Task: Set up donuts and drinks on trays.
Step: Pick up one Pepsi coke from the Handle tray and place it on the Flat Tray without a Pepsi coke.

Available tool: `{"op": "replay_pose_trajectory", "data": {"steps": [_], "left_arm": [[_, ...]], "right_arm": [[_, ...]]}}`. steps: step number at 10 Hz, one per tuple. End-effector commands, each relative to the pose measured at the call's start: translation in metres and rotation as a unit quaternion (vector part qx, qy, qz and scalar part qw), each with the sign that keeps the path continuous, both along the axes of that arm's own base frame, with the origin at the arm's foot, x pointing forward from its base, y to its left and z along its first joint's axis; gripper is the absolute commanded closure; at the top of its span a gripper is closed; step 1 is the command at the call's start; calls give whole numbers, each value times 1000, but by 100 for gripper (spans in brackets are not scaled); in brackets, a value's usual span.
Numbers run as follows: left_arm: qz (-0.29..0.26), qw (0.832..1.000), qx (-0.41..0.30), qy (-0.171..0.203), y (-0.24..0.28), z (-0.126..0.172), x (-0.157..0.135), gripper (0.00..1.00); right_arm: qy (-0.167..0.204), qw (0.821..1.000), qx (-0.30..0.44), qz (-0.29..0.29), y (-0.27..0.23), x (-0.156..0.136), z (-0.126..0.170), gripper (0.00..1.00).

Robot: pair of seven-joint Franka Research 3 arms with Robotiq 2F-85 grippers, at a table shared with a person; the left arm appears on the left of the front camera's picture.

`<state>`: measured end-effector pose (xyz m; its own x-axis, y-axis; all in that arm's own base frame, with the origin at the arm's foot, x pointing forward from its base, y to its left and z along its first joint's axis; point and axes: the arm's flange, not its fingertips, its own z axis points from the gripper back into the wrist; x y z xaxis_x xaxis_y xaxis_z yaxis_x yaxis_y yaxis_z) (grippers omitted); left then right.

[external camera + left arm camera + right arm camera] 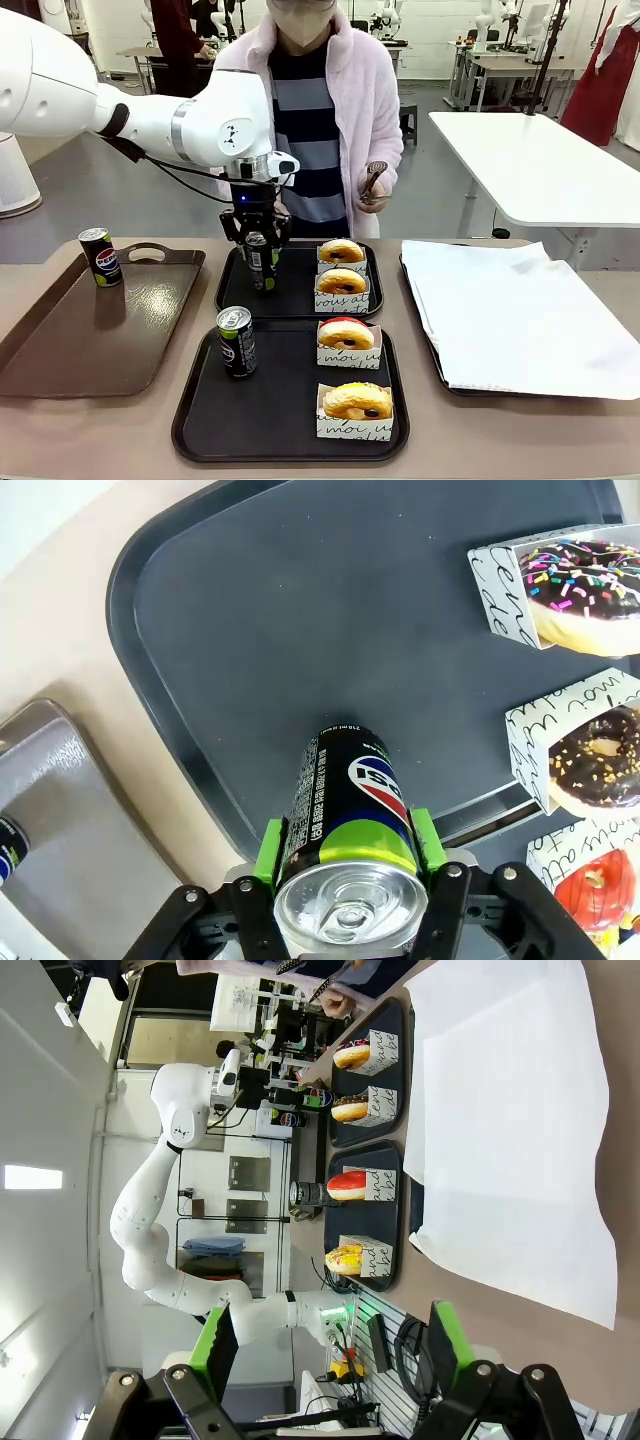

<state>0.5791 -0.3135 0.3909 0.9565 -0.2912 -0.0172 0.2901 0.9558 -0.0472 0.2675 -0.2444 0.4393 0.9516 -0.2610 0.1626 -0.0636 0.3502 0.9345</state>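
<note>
My left gripper point(257, 262) is shut on an upright dark drink can point(260, 265) at the left part of the far black tray point(300, 296). In the left wrist view the green pads point(270, 848) clamp the can point(345, 825) just below its silver top, over the tray point(300, 630). That tray holds two sleeved donuts point(341, 252) point(342, 281). On the near black tray point(280, 410) stand a second can point(237, 341), a red donut point(345, 334) and a yellow donut point(358, 400). My right gripper point(330, 1350) is open with nothing between its fingers, well away from the trays.
A brown handled tray point(90, 335) at the left carries a third can point(100, 256). A tray lined with white paper point(520, 315) lies at the right. The person stands behind the far tray with tongs point(374, 178) in one hand.
</note>
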Motion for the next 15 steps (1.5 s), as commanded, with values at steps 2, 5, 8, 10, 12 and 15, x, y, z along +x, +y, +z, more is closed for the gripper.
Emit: {"op": "replay_pose_trajectory", "data": {"steps": [2, 5, 8, 10, 12, 15], "left_arm": [[34, 999, 29, 6, -7, 3, 4, 42], [24, 1000, 11, 10, -3, -4, -2, 42], [37, 999, 13, 20, -4, -4, -4, 42], [27, 999, 13, 12, -2, -8, -5, 42], [12, 1000, 16, 8, -4, -10, -2, 42], [1, 1000, 18, 8, -2, -12, -3, 7]], "right_arm": [[-6, 1000, 6, 1, -1, 1, 0, 0], [-6, 1000, 6, 1, -1, 1, 0, 0], [-6, 1000, 6, 1, -1, 1, 0, 0], [-6, 1000, 6, 1, -1, 1, 0, 0], [-6, 1000, 6, 1, -1, 1, 0, 0], [-6, 1000, 6, 1, -1, 1, 0, 0]]}}
